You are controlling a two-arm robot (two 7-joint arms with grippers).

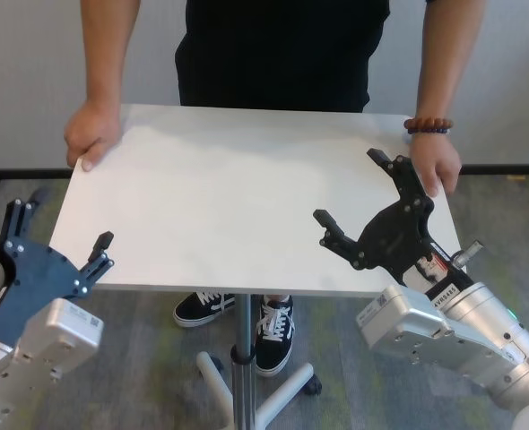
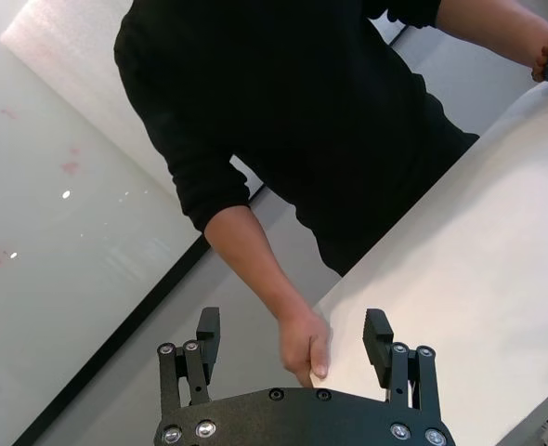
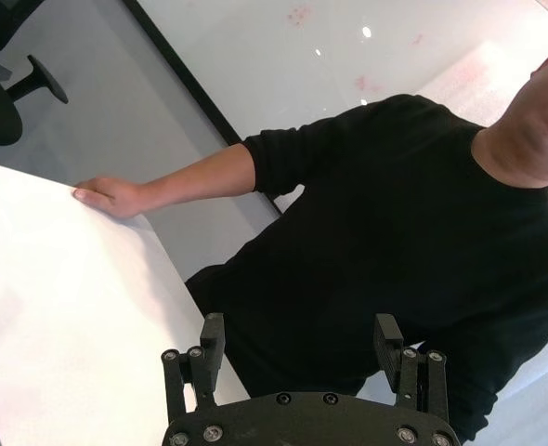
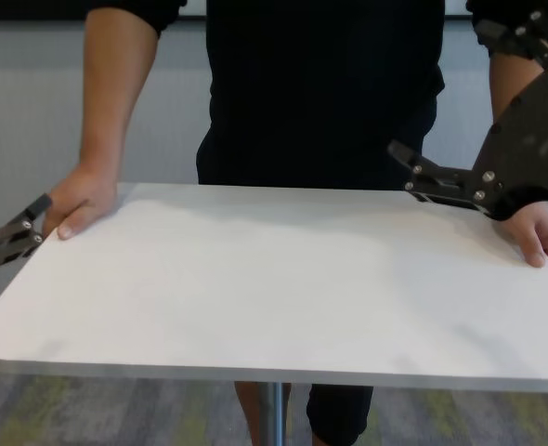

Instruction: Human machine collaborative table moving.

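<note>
Holding both far corners to steady it, the human (image 1: 282,54) keeps the table (image 1: 247,197) mid-frame; left gripper (image 1: 63,233) and right gripper (image 1: 354,193), fingers spread apart, hold nothing.

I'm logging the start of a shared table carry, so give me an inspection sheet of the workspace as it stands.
Surface: white table, top bare, on a slim centre pole.
Job's things: human stands at the far side, one hand on each far corner, bead bracelet on one wrist.
Clutter: nothing seen.
Grippers: left gripper at the table's near left corner, jaws open, holding nothing; right gripper above the table's right side, jaws open, holding nothing.
Cables: nothing seen.
Surroundings: grey patterned carpet, pale wall with a dark base strip.
</note>
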